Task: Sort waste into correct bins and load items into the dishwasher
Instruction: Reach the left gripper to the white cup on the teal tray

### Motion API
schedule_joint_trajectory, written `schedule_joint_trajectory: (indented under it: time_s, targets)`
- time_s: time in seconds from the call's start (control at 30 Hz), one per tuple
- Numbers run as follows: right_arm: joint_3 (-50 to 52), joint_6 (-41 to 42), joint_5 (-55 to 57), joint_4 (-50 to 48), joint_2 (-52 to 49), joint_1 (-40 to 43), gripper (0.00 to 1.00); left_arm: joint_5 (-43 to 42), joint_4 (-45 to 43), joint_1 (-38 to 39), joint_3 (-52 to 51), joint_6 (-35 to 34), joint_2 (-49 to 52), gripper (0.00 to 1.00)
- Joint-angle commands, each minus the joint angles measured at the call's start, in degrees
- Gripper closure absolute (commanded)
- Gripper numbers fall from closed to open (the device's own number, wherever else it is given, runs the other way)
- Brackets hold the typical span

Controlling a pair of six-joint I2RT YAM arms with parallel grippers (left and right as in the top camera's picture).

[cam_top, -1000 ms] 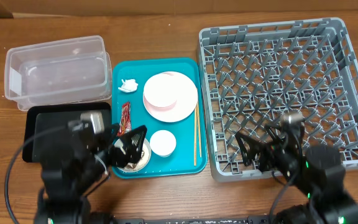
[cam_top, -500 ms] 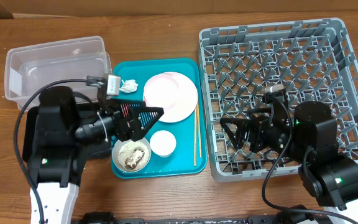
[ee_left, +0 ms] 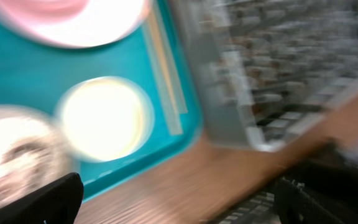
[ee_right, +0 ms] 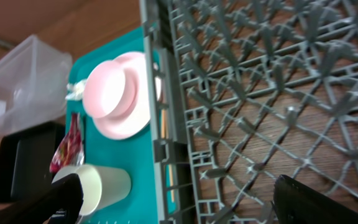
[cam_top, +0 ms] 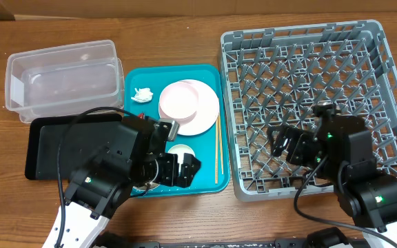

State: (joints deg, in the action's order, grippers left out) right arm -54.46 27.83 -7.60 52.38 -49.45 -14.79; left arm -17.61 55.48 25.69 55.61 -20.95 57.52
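On the teal tray (cam_top: 143,76) lie a crumpled white tissue (cam_top: 141,94), a pinkish white plate (cam_top: 188,107) and wooden chopsticks (cam_top: 218,148). My left gripper (cam_top: 179,169) hangs open over the tray's front, partly covering the white cup (cam_top: 180,149). In the blurred left wrist view the cup (ee_left: 104,118) sits beside the bowl (ee_left: 8,155) of rice scraps, and the left gripper (ee_left: 179,208) holds nothing. My right gripper (cam_top: 288,146) is open above the grey dish rack (cam_top: 316,76) near its left wall. The right wrist view shows the red wrapper (ee_right: 64,144), the cup (ee_right: 101,186) and the right gripper (ee_right: 185,208).
A clear plastic tub (cam_top: 64,79) stands at the back left. The shallow black tray (cam_top: 50,148) lies in front of it, with my left arm reaching over its right side. Wooden table surrounds everything.
My left arm has moved from over the rice bowl to over the white cup. The right arm has drawn back to the right over the rack. Both grippers stayed open.
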Motion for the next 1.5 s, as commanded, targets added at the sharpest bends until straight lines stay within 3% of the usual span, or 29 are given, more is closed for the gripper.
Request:
schedule_joint_trajectory:
  time_s: [0.0,0.17,0.37,0.47,0.67,0.8,0.87,1.03,1.47]
  targets:
    - [-1.9,2.4,0.7,-0.2,0.1,1.8,0.0,16.4,1.6,0.2,0.9,-3.1,2.5,0.0]
    - [-1.9,2.4,0.7,-1.0,-0.3,2.0,0.0,18.1,-2.2,0.3,0.9,-2.4,8.6,0.01]
    - [-1.9,2.4,-0.2,-1.0,-2.3,2.0,0.0,17.0,-5.4,0.3,0.9,0.5,19.5,0.18]
    - [-1.9,2.4,-0.2,-0.5,-3.5,2.0,0.0,16.2,-5.6,0.3,0.9,0.9,23.4,0.36]
    - [-1.9,2.4,-0.2,-0.2,-6.0,2.0,0.0,19.6,-5.6,0.3,0.9,1.7,25.3,0.36]
    - [-1.9,2.4,-0.2,-0.6,-7.6,2.0,0.0,20.9,-8.0,0.2,0.9,2.7,25.6,0.64]
    - [-1.9,2.4,-0.2,-0.4,-8.0,2.0,0.0,20.5,-8.9,0.2,0.9,3.0,25.6,0.7]
    - [-1.9,2.4,-0.2,0.3,-8.1,2.0,0.0,19.6,-8.7,0.2,0.9,3.0,25.6,0.59]
    - [-1.9,2.4,-0.2,1.6,-8.1,2.0,0.0,17.8,-7.2,0.3,0.6,3.0,25.7,0.65]
